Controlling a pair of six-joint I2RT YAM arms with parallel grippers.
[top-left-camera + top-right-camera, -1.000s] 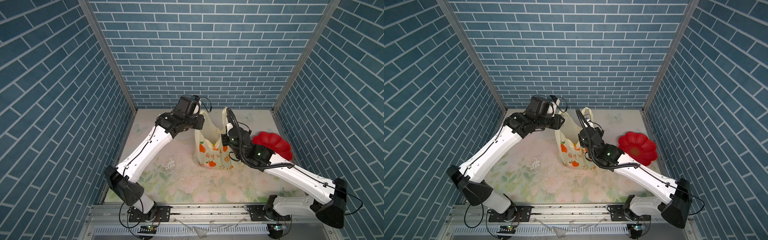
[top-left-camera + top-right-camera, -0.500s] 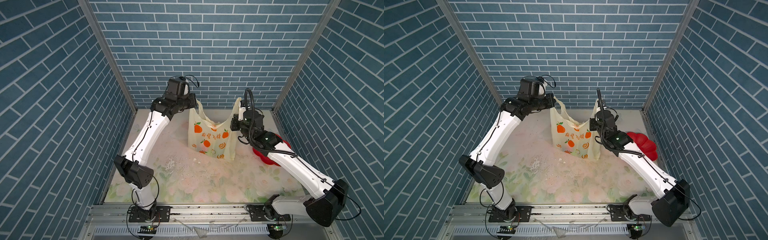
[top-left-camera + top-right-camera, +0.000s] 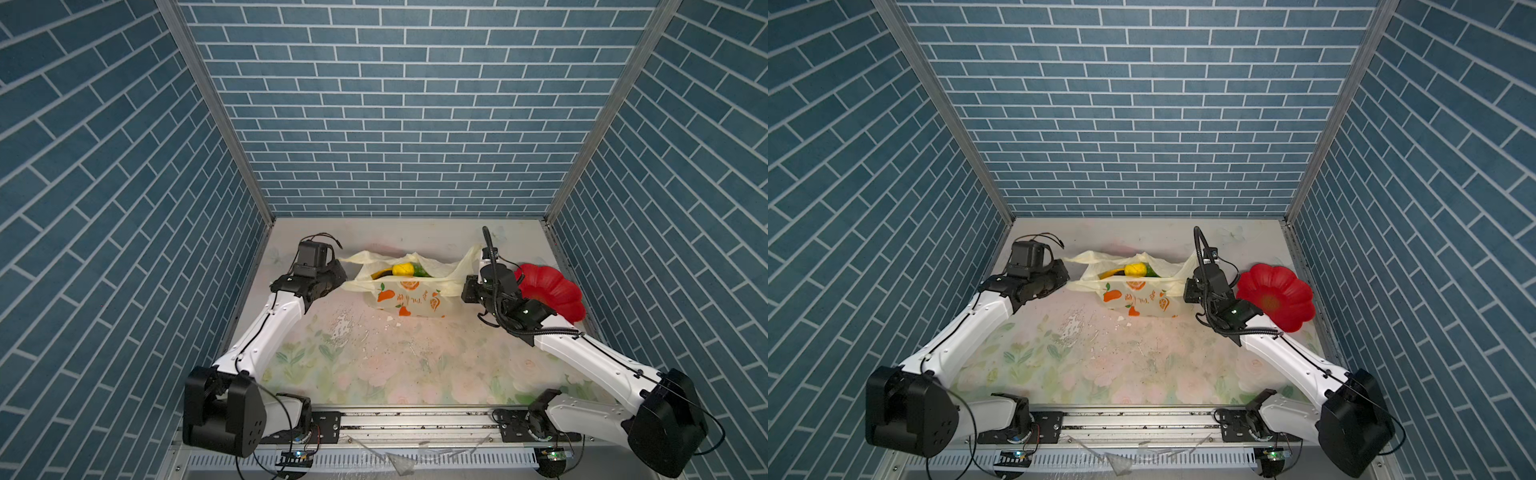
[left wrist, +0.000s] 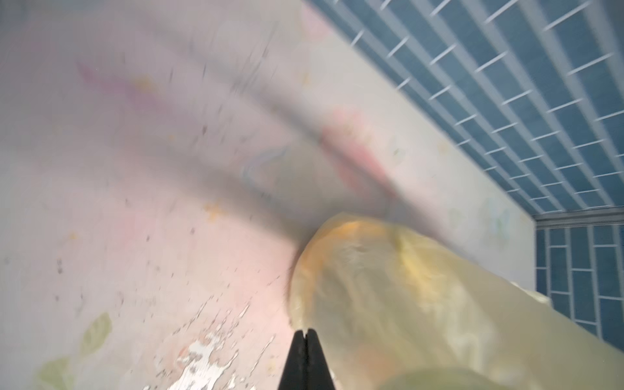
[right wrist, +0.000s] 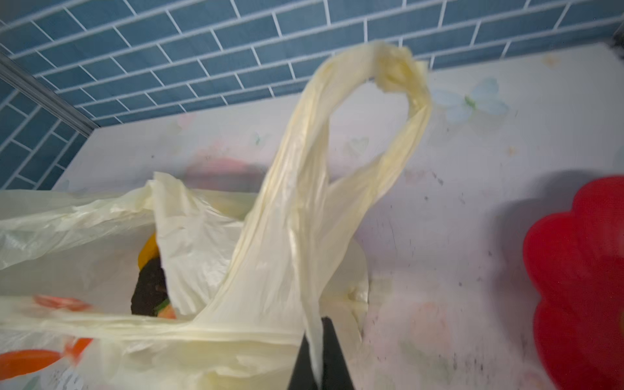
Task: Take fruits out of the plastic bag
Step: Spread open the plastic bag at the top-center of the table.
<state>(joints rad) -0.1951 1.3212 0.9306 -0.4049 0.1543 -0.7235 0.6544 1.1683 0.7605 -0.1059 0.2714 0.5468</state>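
Note:
The pale-yellow plastic bag (image 3: 409, 300) (image 3: 1138, 301) sits on the table between my two grippers, its mouth pulled wide. Fruits show in the mouth in both top views: a yellow lemon (image 3: 402, 269) (image 3: 1135, 269), a banana (image 3: 380, 274) and a green fruit (image 3: 420, 272). My left gripper (image 3: 341, 275) (image 4: 305, 332) is shut at the bag's left handle, with the film (image 4: 405, 287) right at its tips. My right gripper (image 3: 466, 286) (image 5: 316, 337) is shut on a strip of the right handle (image 5: 388, 77). A dark avocado-like piece (image 5: 150, 287) and a yellow fruit (image 5: 148, 251) lie inside.
A red flower-shaped plate (image 3: 550, 291) (image 3: 1277, 296) (image 5: 580, 270) lies just right of the right wrist, near the right wall. Blue brick walls close in the back and both sides. Worn flecks mark the floral table (image 3: 374, 365) in front of the bag.
Both arms have come down from a raised hold and moved apart. The bag now rests low on the table with its mouth stretched open, and fruits show inside.

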